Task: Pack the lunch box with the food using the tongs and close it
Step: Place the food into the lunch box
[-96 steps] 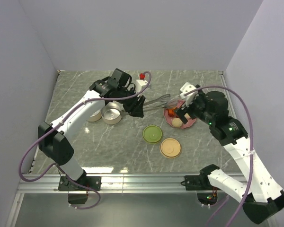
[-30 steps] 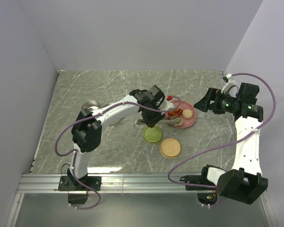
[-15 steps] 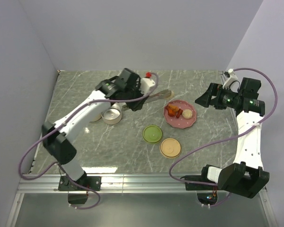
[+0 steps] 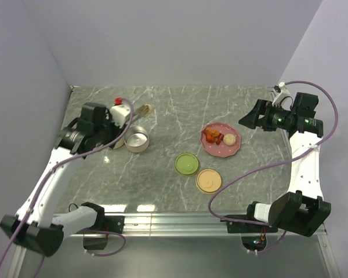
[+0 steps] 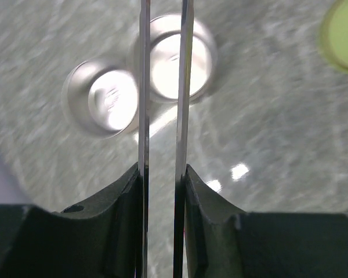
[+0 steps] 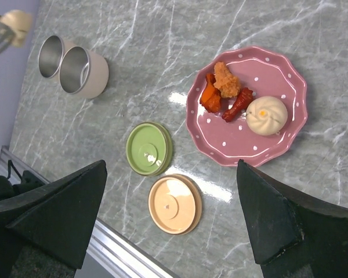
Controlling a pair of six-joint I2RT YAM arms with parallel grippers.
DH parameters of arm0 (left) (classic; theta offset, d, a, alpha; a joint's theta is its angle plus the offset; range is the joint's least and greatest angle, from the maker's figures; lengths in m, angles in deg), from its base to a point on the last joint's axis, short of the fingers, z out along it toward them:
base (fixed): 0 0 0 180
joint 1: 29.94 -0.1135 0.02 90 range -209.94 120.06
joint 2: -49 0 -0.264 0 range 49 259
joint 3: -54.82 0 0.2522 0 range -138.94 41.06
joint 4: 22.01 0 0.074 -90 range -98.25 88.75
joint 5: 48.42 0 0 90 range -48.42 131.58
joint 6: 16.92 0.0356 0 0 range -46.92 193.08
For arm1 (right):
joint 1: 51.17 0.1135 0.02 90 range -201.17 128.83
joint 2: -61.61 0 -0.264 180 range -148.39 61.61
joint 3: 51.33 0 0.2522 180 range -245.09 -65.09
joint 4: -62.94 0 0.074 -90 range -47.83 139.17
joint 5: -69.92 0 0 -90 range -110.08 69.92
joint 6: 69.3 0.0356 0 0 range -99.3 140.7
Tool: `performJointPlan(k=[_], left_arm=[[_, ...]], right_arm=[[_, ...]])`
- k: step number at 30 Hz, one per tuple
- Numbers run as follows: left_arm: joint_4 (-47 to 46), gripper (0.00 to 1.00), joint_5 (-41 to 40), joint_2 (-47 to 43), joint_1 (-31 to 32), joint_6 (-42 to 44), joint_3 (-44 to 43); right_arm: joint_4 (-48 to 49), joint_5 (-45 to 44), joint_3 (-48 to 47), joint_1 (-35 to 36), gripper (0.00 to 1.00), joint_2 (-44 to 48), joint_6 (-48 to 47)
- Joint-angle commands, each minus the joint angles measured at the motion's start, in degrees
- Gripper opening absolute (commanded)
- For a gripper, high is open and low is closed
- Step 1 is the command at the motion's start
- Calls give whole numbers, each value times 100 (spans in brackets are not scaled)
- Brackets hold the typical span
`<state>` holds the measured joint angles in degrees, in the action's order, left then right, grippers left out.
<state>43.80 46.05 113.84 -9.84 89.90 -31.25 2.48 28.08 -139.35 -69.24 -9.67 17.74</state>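
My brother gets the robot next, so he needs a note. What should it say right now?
Left gripper: jaws shut on the long silver metal tongs, by the two round steel lunch box pots; a pale round piece seems pinched at the tips.
Right gripper: jaws open, empty, off to the right.
Pink dotted plate: red-orange chunks, one pale round bun.
Green round lid and peach round lid lie off the pots.
Done: pots look empty. Left: pack all food, close both.
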Motion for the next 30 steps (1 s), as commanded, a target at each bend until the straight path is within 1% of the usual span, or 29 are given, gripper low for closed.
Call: performJointPlan(k=[1,3,4,7,11,15,16,21,24,25,26,30], left_arm=[[103,10,-429,-654,-357,357,400],[200,11,-438,-902,-550,454,595],[296,12,-647,-1112,-620,463,761],[489,12,-903,-1438,-691,463,1025],[552,13,-1176,-1509,-876,472,1298],[587,14,-1203,-1194,-1218,515,1317],[595,14,-1090,-1149,-1410,568,1273],[771,15,-720,-684,-1912,752,965],[876,16,-500,-412,-1992,849,842],[912,16,-500,-358,-2149,867,824],[929,17,-369,-306,-2176,876,798],[903,19,-342,-77,-2203,884,771]], right_arm=[[214,150,-115,92,100,-52,-108],[275,132,-89,154,100,-87,-73],[301,141,-80,224,100,-105,-64],[389,62,-27,365,100,-105,-3],[512,-79,43,610,100,-105,111],[556,-140,26,708,100,-114,164],[574,-158,34,717,100,-122,173],[592,-193,87,743,100,-105,182],[574,-193,96,743,100,-113,182],[574,-193,78,743,100,-122,165],[574,-202,87,743,100,-114,164],[548,-211,70,743,100,-131,138]])
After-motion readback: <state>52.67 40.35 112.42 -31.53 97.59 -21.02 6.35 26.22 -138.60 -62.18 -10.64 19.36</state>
